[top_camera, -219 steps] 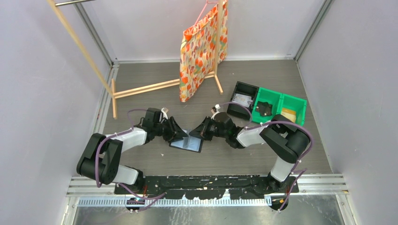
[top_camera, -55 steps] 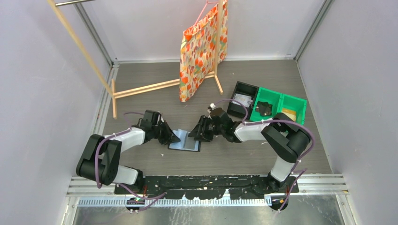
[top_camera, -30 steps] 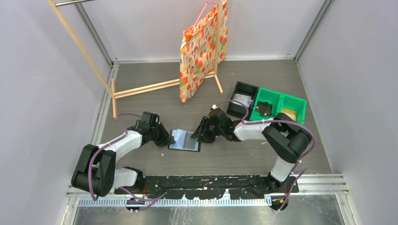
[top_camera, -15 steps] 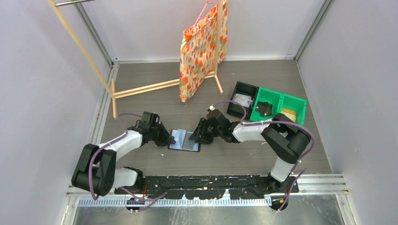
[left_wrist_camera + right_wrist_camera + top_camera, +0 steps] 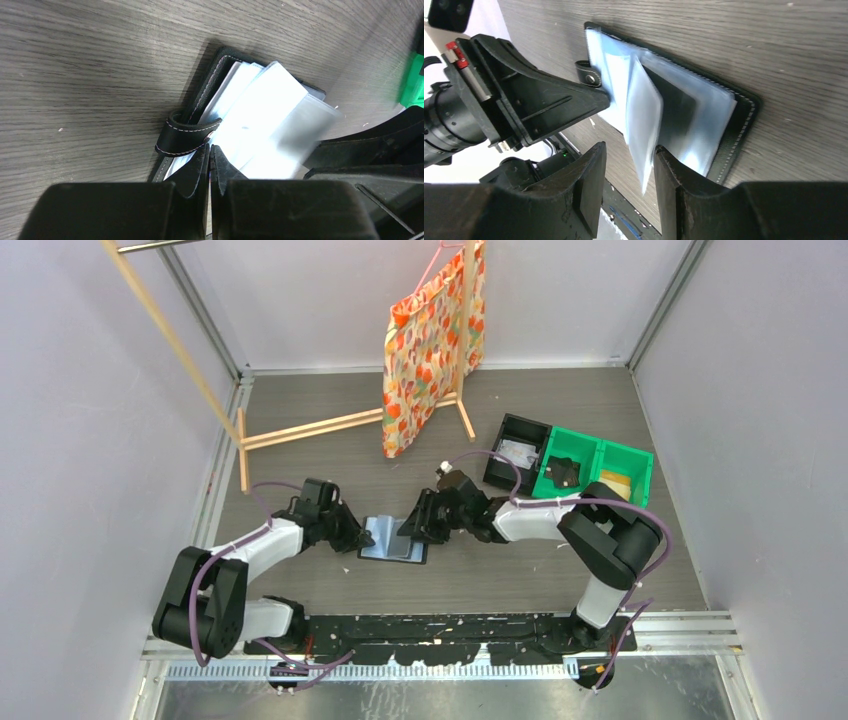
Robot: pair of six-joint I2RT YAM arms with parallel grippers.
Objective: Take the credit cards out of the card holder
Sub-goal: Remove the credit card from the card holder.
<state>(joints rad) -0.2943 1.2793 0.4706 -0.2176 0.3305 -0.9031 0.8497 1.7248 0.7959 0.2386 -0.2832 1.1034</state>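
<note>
Overhead view, read from left to right: the left gripper (image 5: 357, 532), its jaws pressed together with nothing between them, bears down on the left border of the card holder (image 5: 393, 549). The holder lies open and flat on the table (image 5: 330, 450) at the centre of the frame. The likely purpose is to pin the holder so that it neither slides nor lifts when a card is drawn. Immediately to the right, the right gripper (image 5: 413, 527) reaches in low from the opposite side, over the holder's right half. Farther right, in the upper right of the frame, stand a black bin (image 5: 525, 422) and green bins (image 5: 598, 462), well apart from the work. The left wrist view adds what the overhead cannot. The closed tips rest just beside the curled clasp tab (image 5: 187, 136) at centre frame, and the holder's pale plastic sleeves (image 5: 272, 95) fan out toward the upper right. The right wrist view alone shows the pick. One pale sheet (image 5: 643, 125), a card or a clear sleeve (which cannot be told), stands on edge from the holder. Its lower corner lies between the half-spread right jaws, which flank it without visibly clamping it. Judged from this, the work is at the grasp stage, with this sheet not yet free of the holder.
</note>
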